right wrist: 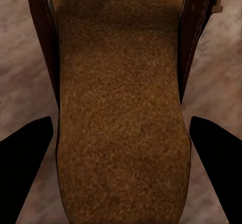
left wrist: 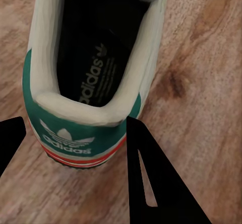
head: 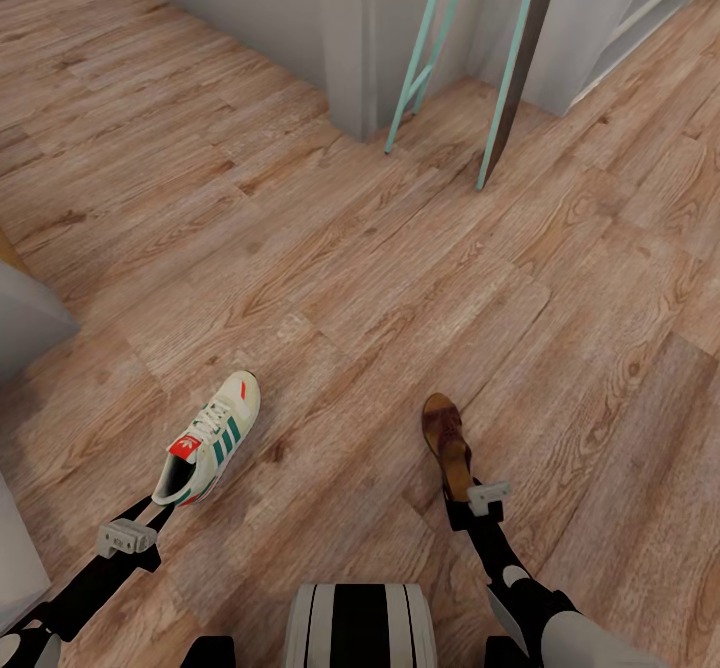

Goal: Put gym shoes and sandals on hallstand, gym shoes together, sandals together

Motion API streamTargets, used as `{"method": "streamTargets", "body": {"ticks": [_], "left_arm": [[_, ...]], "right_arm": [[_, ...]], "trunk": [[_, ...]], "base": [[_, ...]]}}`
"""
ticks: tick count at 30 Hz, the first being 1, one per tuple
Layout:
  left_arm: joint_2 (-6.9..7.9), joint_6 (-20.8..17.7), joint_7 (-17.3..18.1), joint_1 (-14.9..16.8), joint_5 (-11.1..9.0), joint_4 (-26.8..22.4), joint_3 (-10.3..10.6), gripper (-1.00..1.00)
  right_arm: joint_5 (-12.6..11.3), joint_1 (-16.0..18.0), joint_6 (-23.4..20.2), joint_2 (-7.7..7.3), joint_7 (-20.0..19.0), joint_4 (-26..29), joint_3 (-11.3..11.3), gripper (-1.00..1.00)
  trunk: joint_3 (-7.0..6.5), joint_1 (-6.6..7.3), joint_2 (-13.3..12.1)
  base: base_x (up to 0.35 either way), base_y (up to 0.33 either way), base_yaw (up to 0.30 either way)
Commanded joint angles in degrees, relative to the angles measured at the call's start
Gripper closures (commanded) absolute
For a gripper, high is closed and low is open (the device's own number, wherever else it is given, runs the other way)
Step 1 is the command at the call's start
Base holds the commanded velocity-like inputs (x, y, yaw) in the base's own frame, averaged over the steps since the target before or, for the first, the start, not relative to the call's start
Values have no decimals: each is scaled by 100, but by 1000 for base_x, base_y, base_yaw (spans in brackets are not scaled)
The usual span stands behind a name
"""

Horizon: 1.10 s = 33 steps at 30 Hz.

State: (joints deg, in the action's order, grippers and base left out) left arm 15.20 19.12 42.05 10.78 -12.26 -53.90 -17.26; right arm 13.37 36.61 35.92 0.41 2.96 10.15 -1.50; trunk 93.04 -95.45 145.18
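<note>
Down low, the left gripper [left wrist: 75,148] has its black fingers [left wrist: 146,173] apart around the heel of a cream-white lace-up gym shoe [head: 210,438] with green stripes. The right gripper [right wrist: 121,148] is apart around a dark brown leather sandal [head: 447,443]. Both shoes are over the brown wood plank floor [head: 330,268]; whether they touch it is hard to tell. Far off stand pale green poles [head: 425,58].

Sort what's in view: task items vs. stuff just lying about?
Task items:
- gym shoe, heel between the left gripper fingers
- sandal, heel end between the right gripper fingers
- corridor floor

Just around:
- teal-framed stand leaning by the grey wall
- grey furniture corner at the left edge

Whether the fingers actually clamp is unclear.
</note>
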Motion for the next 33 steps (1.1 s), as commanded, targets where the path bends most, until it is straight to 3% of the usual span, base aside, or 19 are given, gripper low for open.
{"method": "streamTargets", "body": {"ticks": [1, 12, 17, 18, 21, 33], "left_arm": [[0, -5, 40, 3, -40, 7, -5, 100], [6, -6, 40, 3, -40, 10, -6, 100], [4, -8, 40, 3, -40, 11, -6, 100], [3, -6, 40, 3, -40, 10, -6, 100], [2, -5, 40, 3, -40, 10, -6, 100], [1, -5, 40, 3, -40, 10, -5, 100]], "right_arm": [[57, 1, 13, 2, 27, 2, -14, 100], [70, -125, -11, 65, -13, 428, -3, 100], [72, -506, -312, 110, -25, 1341, -1, 100], [71, -798, -790, 129, -36, 2073, 0, 100], [66, -917, -997, 136, -43, 2401, 0, 100], [58, -1030, -1206, 147, -58, 2750, 0, 100]], "trunk": [[3, 1, 1], [3, 1, 1], [3, 1, 1], [3, 1, 1], [3, 1, 1], [3, 1, 1]], "base": [[0, 0, 0], [0, 0, 0], [0, 0, 0], [0, 0, 0], [0, 0, 0], [0, 0, 0]]}}
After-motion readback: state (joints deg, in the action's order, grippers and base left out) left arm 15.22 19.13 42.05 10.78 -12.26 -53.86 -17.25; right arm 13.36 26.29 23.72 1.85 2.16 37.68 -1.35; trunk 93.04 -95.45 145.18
